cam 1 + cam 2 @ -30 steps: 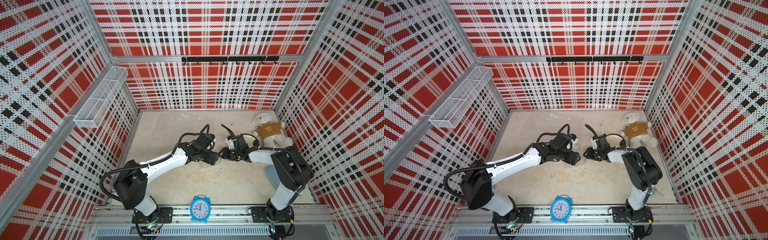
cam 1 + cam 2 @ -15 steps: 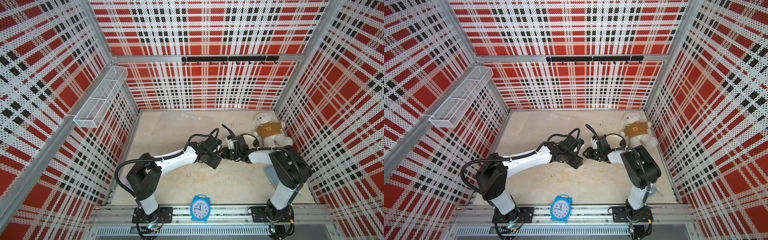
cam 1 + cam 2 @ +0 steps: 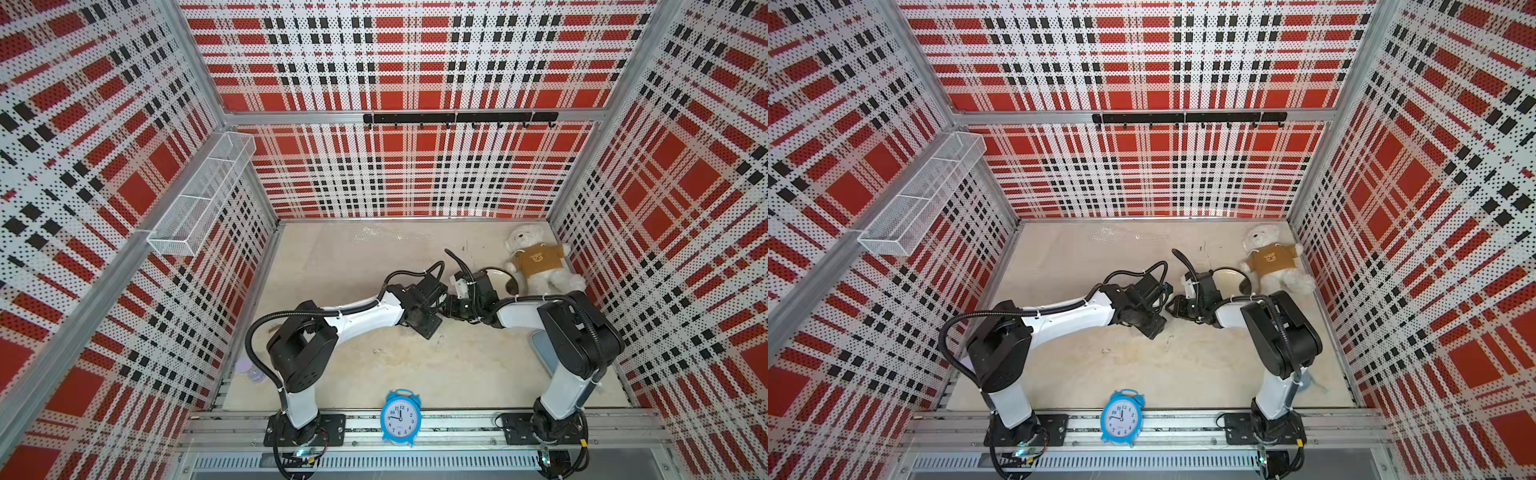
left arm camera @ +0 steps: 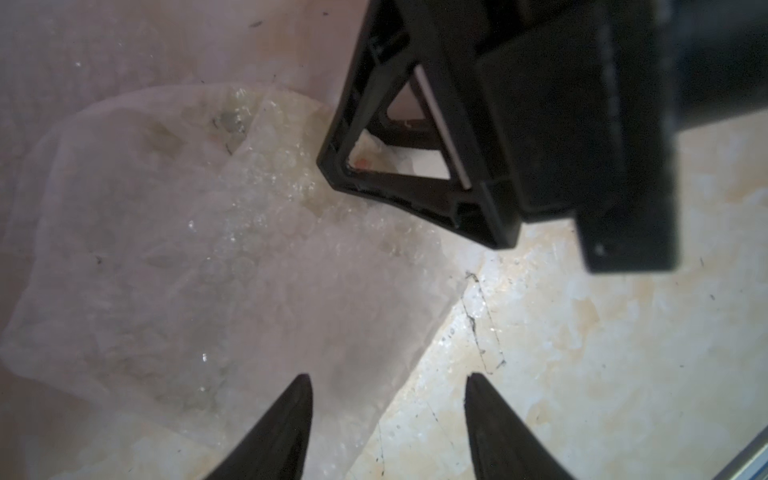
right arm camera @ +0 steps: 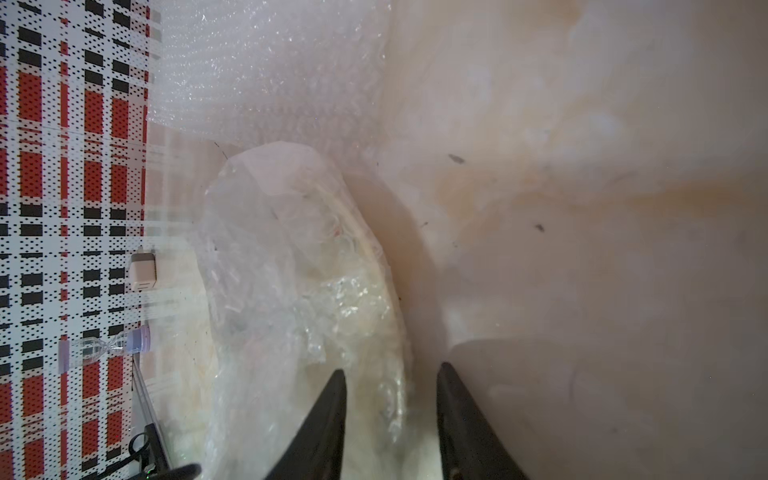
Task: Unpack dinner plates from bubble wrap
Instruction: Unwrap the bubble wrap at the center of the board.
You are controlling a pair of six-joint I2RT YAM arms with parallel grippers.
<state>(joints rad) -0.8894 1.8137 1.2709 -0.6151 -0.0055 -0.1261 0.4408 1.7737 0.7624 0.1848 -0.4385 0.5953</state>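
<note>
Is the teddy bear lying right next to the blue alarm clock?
No, the teddy bear lies in a far corner, while the alarm clock stands at the near edge, well apart from it.

The beige worktop (image 3: 328, 266) carries a teddy bear (image 3: 538, 262), a bare dinner plate (image 3: 498, 277) beside it, and a flat bubble wrap sheet (image 3: 382, 235) at the back.

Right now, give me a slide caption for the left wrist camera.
Left tool open over a bubble-wrapped plate on the table, right tool at its rim.
</note>
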